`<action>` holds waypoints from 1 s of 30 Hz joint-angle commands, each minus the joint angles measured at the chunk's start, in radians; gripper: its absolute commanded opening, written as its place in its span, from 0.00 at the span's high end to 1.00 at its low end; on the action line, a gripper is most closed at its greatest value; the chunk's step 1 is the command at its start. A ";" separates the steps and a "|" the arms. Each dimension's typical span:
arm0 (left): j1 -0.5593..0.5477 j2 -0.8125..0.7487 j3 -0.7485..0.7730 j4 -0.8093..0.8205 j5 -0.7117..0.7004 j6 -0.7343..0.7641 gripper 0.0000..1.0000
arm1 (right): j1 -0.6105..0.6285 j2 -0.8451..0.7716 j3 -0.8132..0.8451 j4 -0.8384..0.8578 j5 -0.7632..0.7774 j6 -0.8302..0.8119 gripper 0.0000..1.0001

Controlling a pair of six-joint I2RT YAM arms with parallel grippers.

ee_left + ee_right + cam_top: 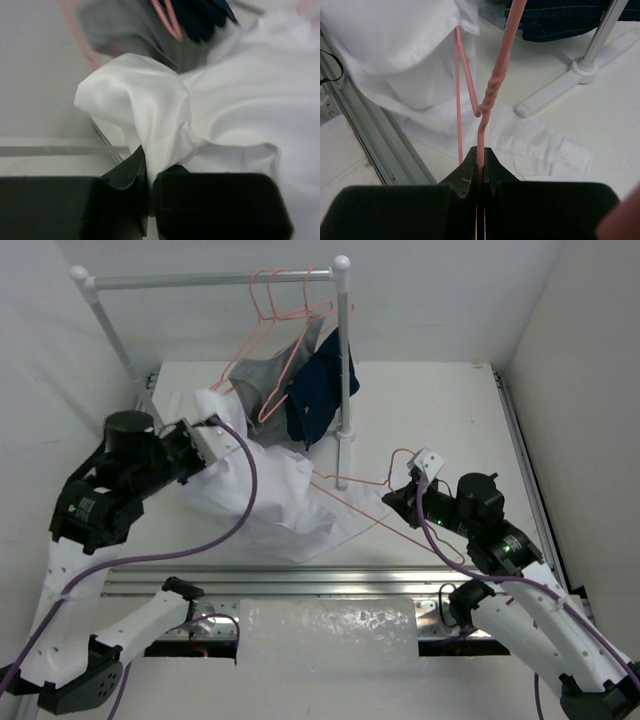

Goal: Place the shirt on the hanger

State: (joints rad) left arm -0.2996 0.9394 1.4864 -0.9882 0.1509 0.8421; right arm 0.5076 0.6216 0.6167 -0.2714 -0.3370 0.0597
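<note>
- My right tool is closest to me, jaws together and clamped on the hanger just below its twisted neck
- The hanger is thin, stiff wire. It's light, and I expect it to swivel in a pinch this narrow, so holding by the neck looks right
- From the top camera its long axis runs across the worktop, roughly right to left. The neck is at my right tool and the far shoulder reaches in under the shirt's edge
- The shirt lies crumpled mid-worktop, between the two arms. It's thin, soft and wrinkled, so it will sag and slide rather than hold any shape
- I'd take it at a bunched fold or the collar; a single layer could slip
- My left tool sits further back, at the shirt's far left corner. Its jaws are pressed shut on a raised fold of the white cloth
- Furthest back, the rack carries spare hangers, a grey garment and a navy garment
</note>
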 commanded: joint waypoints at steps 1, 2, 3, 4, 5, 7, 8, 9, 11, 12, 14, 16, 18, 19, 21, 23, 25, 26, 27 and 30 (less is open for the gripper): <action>0.002 0.006 -0.162 -0.158 -0.040 0.139 0.97 | 0.002 -0.005 0.037 0.044 -0.008 0.000 1.00; 0.002 -0.011 -0.193 -0.167 -0.075 0.161 0.97 | 0.002 -0.002 0.038 0.041 -0.010 -0.001 1.00; 0.002 -0.014 -0.257 -0.171 -0.171 0.163 0.98 | 0.002 0.001 0.040 0.040 -0.011 0.000 1.00; 0.002 -0.014 -0.296 -0.179 -0.235 0.166 0.98 | 0.002 0.003 0.040 0.037 -0.013 0.000 1.00; 0.002 -0.014 -0.334 -0.188 -0.287 0.166 0.98 | 0.002 0.003 0.038 0.038 -0.013 -0.001 1.00; 0.002 -0.010 -0.457 -0.230 -0.434 0.164 0.94 | 0.002 0.003 0.035 0.041 -0.013 0.000 1.00; 0.002 -0.007 -0.492 -0.246 -0.476 0.158 0.82 | 0.003 0.004 0.034 0.044 -0.014 0.002 1.00; 0.002 -0.005 -0.549 -0.253 -0.544 0.150 0.74 | 0.002 0.004 0.034 0.044 -0.014 0.002 1.00; 0.002 0.004 -0.566 -0.260 -0.574 0.144 0.43 | 0.002 0.004 0.031 0.047 -0.014 0.003 1.00; 0.002 0.010 -0.536 -0.263 -0.565 0.146 0.35 | 0.003 0.004 0.031 0.047 -0.014 0.003 1.00; 0.002 0.022 -0.423 -0.262 -0.518 0.146 0.13 | 0.002 0.004 0.031 0.044 -0.014 0.005 1.00; 0.002 0.042 -0.324 -0.242 -0.470 0.143 0.13 | 0.002 0.004 0.032 0.040 -0.011 0.006 1.00; 0.001 0.068 -0.177 -0.160 -0.342 0.093 0.10 | 0.002 0.004 0.029 0.040 -0.005 0.011 1.00; 0.001 0.082 -0.137 -0.112 -0.277 0.057 0.07 | 0.002 0.003 0.026 0.041 0.003 0.012 1.00; -0.006 0.134 -0.066 -0.107 -0.058 -0.041 0.07 | 0.002 0.004 0.023 0.043 0.009 0.014 1.00; -0.018 0.214 -0.058 -0.073 0.093 -0.134 0.09 | 0.002 0.003 0.023 0.041 0.019 0.015 1.00; -0.030 0.268 -0.086 -0.003 0.125 -0.279 0.15 | 0.002 0.001 0.029 0.029 0.035 0.019 1.00; -0.041 0.306 -0.100 0.020 0.137 -0.328 0.16 | 0.002 0.000 0.031 0.023 0.041 0.017 1.00; -0.047 0.315 -0.118 0.086 0.142 -0.340 0.17 | 0.002 -0.003 0.032 0.015 0.052 0.019 1.00; -0.081 0.315 -0.210 0.215 0.150 -0.363 0.17 | 0.002 -0.014 0.037 0.005 0.088 0.025 1.00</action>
State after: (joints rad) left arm -0.3454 1.2297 1.3418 -0.9176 0.2119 0.5991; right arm 0.5076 0.6224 0.6163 -0.2813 -0.2947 0.0692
